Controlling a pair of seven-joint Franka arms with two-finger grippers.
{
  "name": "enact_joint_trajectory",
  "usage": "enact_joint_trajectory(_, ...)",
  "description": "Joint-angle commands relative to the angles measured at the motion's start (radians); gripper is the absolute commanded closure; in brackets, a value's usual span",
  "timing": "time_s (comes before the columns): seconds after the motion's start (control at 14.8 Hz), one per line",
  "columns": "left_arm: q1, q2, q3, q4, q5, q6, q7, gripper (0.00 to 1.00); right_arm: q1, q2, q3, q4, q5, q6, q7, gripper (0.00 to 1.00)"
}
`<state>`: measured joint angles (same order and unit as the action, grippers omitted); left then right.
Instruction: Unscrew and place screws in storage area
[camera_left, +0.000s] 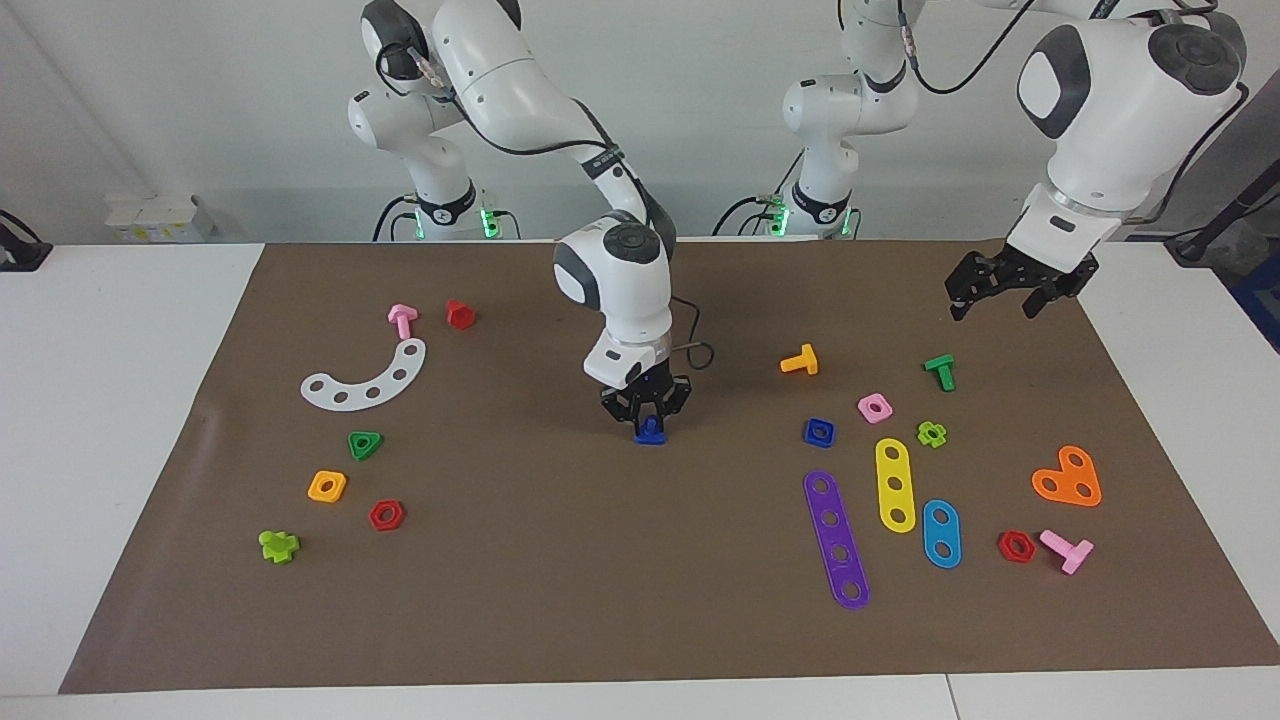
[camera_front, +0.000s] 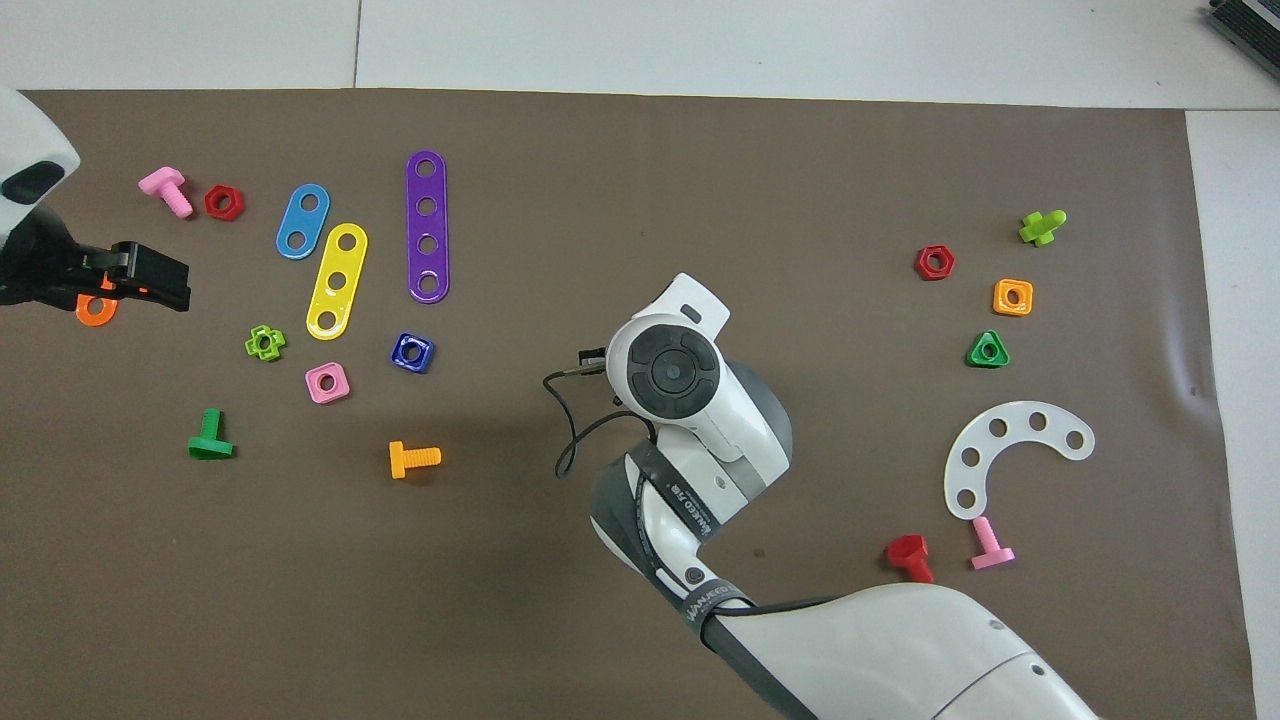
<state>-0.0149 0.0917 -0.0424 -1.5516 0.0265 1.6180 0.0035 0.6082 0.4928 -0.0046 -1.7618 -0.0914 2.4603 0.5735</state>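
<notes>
The right gripper (camera_left: 650, 420) is in the middle of the brown paper mat (camera_left: 560, 560). Its fingers are closing around the small dark-blue plastic bolt (camera_left: 651, 431). The bolt sits right at the mat, and I cannot tell if it touches it. From above, the right arm's white wrist hides both the gripper and the bolt.

The landmark here is the blue square nut with a hole (camera_left: 819, 431) (camera_front: 412, 352). The bolt is beside this nut, toward the right arm's end of the table.

Much farther toward that end lies the storage area (camera_left: 330, 520), a bare patch of mat. Around it lie a green triangle nut (camera_left: 364, 444) (camera_front: 988, 349), a yellow square nut (camera_left: 327, 486) (camera_front: 1012, 296), a red hexagon nut (camera_left: 386, 514) (camera_front: 935, 262) and a lime bolt (camera_left: 278, 545) (camera_front: 1041, 227).

The left gripper (camera_left: 1000, 296) (camera_front: 150, 280) waits in the air, toward the left arm's end from the blue nut. It hangs over the mat with its fingers spread apart and nothing in them.
</notes>
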Motion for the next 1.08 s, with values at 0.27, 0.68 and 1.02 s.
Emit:
enact_joint_trajectory(0.27, 0.007, -0.043, 0.007, -0.074, -0.034, 0.049, 0.0, 0.0, -0.007, -0.01, 0.006, -0.021, -0.018, 0.025, -0.009, 0.7)
enact_joint_trajectory(0.68, 0.007, -0.053, 0.007, -0.096, -0.034, 0.062, 0.001, 0.0, -0.014, -0.022, 0.005, 0.01, -0.018, -0.015, -0.014, 1.0)
enact_joint_trajectory(1.02, 0.006, -0.072, 0.009, -0.134, -0.033, 0.092, -0.004, 0.0, -0.14, -0.235, -0.003, -0.007, -0.016, -0.233, -0.061, 1.0)
